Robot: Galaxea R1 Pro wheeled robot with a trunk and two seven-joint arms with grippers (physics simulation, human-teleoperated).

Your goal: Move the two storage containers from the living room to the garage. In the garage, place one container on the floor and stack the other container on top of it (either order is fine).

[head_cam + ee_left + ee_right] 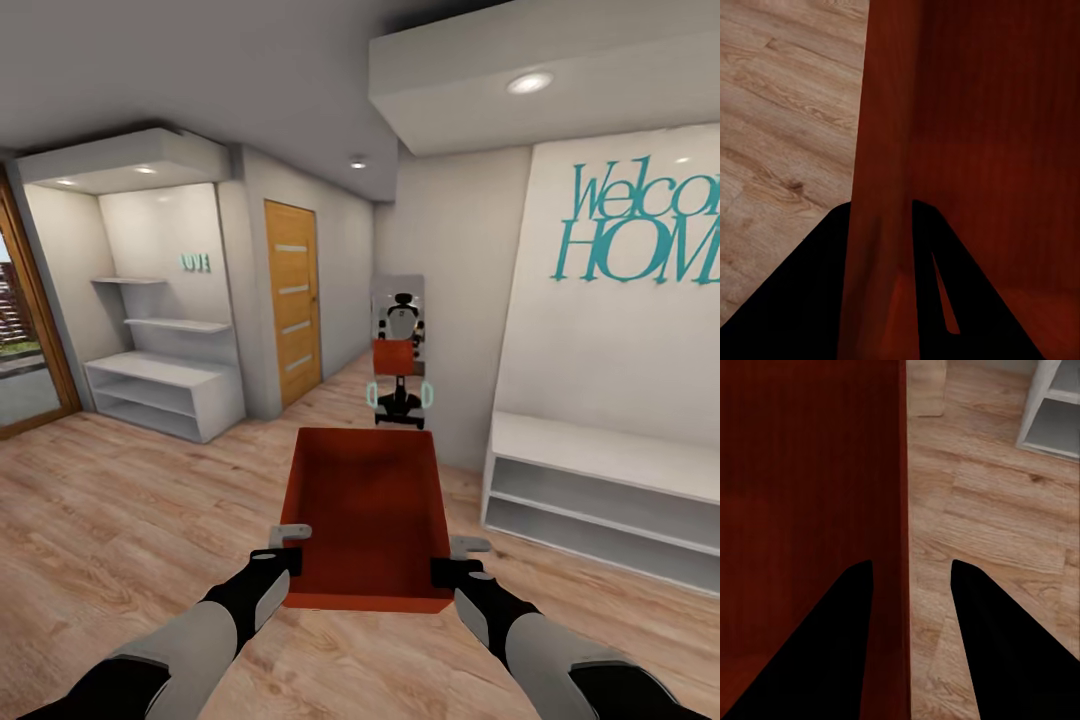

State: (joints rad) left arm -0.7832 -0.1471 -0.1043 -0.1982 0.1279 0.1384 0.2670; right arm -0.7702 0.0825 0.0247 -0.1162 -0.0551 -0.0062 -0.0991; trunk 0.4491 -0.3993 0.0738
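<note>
One orange-red storage container (365, 515) is held level in front of me, above light wood-plank flooring (120, 520); it is open-topped and empty. My left gripper (285, 558) is shut on its near left wall. In the left wrist view the dark fingers (810, 300) straddle that thin wall (881, 150). My right gripper (457, 568) is shut on the near right wall. In the right wrist view its fingers (840, 645) stand on either side of the wall (901, 472), with a small gap on the outer side.
A corridor runs ahead to a mirror (398, 350) that reflects me. White low shelving stands at the left (165, 395) and at the right (600, 500). A wooden door (292, 300) is on the left wall, and a wood-framed glass door (30, 340) is at the far left.
</note>
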